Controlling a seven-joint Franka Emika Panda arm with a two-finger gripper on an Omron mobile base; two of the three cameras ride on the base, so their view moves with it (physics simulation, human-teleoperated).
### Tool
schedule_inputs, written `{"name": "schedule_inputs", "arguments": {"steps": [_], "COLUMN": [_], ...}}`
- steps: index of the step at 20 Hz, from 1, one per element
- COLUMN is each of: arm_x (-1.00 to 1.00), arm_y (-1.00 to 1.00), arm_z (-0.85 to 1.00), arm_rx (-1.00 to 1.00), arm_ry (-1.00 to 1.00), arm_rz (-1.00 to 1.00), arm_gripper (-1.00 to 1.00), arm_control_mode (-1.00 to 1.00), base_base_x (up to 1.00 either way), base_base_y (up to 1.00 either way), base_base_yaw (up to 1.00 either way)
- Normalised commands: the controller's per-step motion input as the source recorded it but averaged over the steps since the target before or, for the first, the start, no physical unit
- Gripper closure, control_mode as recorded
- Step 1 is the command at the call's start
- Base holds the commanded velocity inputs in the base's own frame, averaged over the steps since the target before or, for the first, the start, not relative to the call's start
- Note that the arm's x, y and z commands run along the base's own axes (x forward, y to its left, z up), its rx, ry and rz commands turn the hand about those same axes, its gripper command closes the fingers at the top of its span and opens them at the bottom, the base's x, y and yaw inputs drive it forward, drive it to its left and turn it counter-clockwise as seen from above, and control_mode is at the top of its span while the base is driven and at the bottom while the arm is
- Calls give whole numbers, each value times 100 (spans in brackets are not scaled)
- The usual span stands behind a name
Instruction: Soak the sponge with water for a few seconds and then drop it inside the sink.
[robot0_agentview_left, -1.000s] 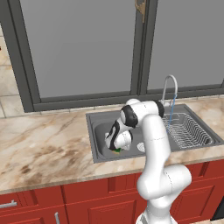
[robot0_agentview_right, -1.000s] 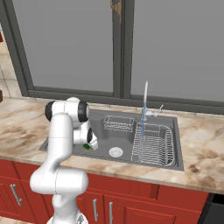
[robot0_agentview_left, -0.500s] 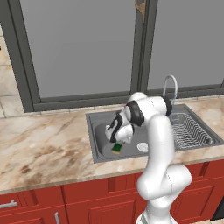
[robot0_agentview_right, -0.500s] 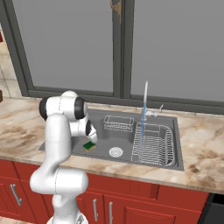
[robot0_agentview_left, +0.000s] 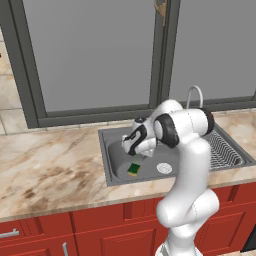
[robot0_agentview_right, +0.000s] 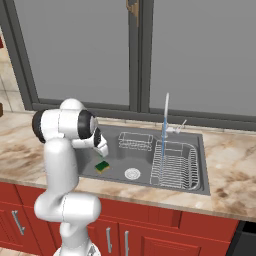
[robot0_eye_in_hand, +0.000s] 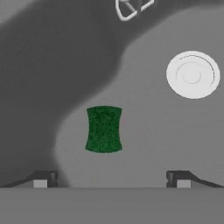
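Over on the left of the big dark grey metal sink (robot0_agentview_left: 116, 172), the small flat sponge with its dark green top and yellow underlayer (robot0_agentview_left: 133, 169) is now lying on the basin floor, free of the robot. A second ago it was sitting up between the fingers, down by the sink's near wall; half a second ago it was already showing below the hand; now it is resting flat and nothing is touching it. From the hand's own camera the sponge (robot0_eye_in_hand: 103, 129) is lying well below the fingertips (robot0_eye_in_hand: 40, 179), green face up.

The two-finger gripper (robot0_agentview_left: 143, 154) is hanging just above it with its jaws spread wide apart and nothing between them, having let go over this last second. The arm is lifting a little as well.

Moving right, the round silver drain (robot0_eye_in_hand: 191, 74) is sitting near the sponge, and the small wire basket (robot0_agentview_right: 135, 141) is standing against the far wall. Further right, the thin pale-blue stream of water (robot0_agentview_right: 163, 134) is still running from the curved silver faucet (robot0_agentview_left: 194, 95) beside the ribbed wire dish rack (robot0_agentview_right: 173, 164).

To my eye the drop is made, so the task looks essentially finished.
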Motion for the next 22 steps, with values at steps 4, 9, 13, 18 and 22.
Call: {"name": "schedule_inputs", "arguments": {"steps": [4,9,13,18,22], "arm_x": [-34,-30,-39,-42,-40], "arm_y": [3,14,17,7,3], "arm_z": [74,77,77,72,68], "arm_rx": [0,0,0,0,0], "arm_ry": [1,3,6,5,2], "arm_rz": [1,1,2,4,4], "arm_gripper": [-100,-100,-100,-100,-100], "arm_control_mode": [-100,-100,-100,-100,-100], "base_base_x": [0,0,0,0,0], "base_base_y": [0,0,0,0,0], "base_base_yaw": [0,0,0,0,0]}}
